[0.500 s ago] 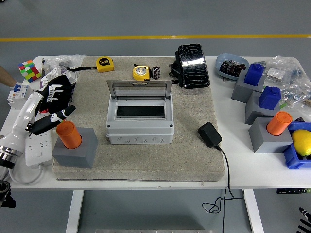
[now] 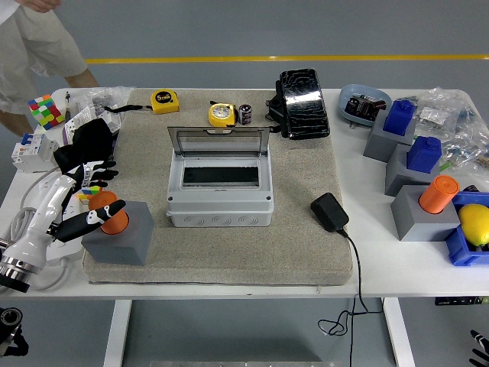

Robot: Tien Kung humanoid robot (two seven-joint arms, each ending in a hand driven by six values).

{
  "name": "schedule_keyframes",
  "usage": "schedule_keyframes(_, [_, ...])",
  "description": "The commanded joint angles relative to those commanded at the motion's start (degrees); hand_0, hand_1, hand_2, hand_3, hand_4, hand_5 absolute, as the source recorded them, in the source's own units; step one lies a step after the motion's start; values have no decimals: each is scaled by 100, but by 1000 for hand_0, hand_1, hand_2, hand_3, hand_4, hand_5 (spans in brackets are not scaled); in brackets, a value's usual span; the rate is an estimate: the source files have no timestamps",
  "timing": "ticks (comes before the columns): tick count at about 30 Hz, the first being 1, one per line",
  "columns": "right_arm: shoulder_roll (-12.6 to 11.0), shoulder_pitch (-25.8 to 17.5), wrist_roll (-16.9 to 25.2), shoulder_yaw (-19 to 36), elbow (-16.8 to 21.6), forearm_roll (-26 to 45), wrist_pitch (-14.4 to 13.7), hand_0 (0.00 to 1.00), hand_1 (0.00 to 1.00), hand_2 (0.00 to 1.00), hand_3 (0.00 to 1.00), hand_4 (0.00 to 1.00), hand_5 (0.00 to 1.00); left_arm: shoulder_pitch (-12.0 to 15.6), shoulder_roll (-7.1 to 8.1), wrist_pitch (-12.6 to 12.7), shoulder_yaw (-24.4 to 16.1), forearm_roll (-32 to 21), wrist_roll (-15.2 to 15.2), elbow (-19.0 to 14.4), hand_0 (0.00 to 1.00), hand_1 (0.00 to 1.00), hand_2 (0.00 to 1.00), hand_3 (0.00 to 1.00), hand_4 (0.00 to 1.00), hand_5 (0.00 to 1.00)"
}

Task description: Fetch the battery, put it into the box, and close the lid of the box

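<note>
The battery [image 2: 245, 114], a small black cylinder, stands at the back of the beige mat next to a yellow tape measure [image 2: 221, 114]. The grey box [image 2: 220, 200] sits mid-mat with its clear lid [image 2: 219, 141] tilted up and open; the inside looks dark. My left hand [image 2: 103, 187] is at the mat's left edge, fingers spread, with the thumb lying across an orange cylinder [image 2: 112, 215] on a grey block. It holds nothing and is far from the battery. Only black fingertips of my right hand [image 2: 480, 345] show at the bottom right corner.
A black pouch [image 2: 302, 93] lies right of the battery and a black power adapter [image 2: 329, 211] right of the box. Grey blocks, blue parts and an orange cylinder [image 2: 438, 193] crowd the right side. A person in beige [image 2: 34, 38] stands at the far left corner.
My left hand has come down a little and spread its fingers over the orange cylinder. The person has stepped into view at the top left.
</note>
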Motion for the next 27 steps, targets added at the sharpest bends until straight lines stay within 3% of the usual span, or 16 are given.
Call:
schedule_keyframes(4, [-4,-4,-7,27,0,4,-4,663,671,677,556,964,472,-27,-27,17,100,-44,-42,6,531,694,741,799,998,346])
schedule_keyframes(5, [-4,-6,-9,38,0,4,-6,664,671,677,556,963,470,-34,-40,23,112,-46,-50,10,418,602,654,756,998,164])
schedule_keyframes(10, [1,-12,-15,76,-4,2,0,664,671,677,556,963,470,-82,-127,94,155,-102,-154,48,418,602,654,756,998,164])
schedule_keyframes(11, [1,-13,-14,81,-4,2,0,666,670,677,555,963,469,-92,-146,110,162,-117,-178,60,371,483,541,680,998,2])
schedule_keyframes(16, [5,-2,-5,83,-3,14,-3,666,670,677,555,963,469,-178,-314,222,227,-227,-311,202,371,483,541,680,998,2])
schedule_keyframes(17, [5,0,-3,81,-1,19,-5,666,671,677,555,962,468,-194,-339,245,252,-264,-348,224,382,446,468,653,998,2])
schedule_keyframes(27, [6,5,-1,71,1,27,0,666,670,676,554,961,468,-294,-498,243,403,-644,-507,334,378,434,461,643,998,2])
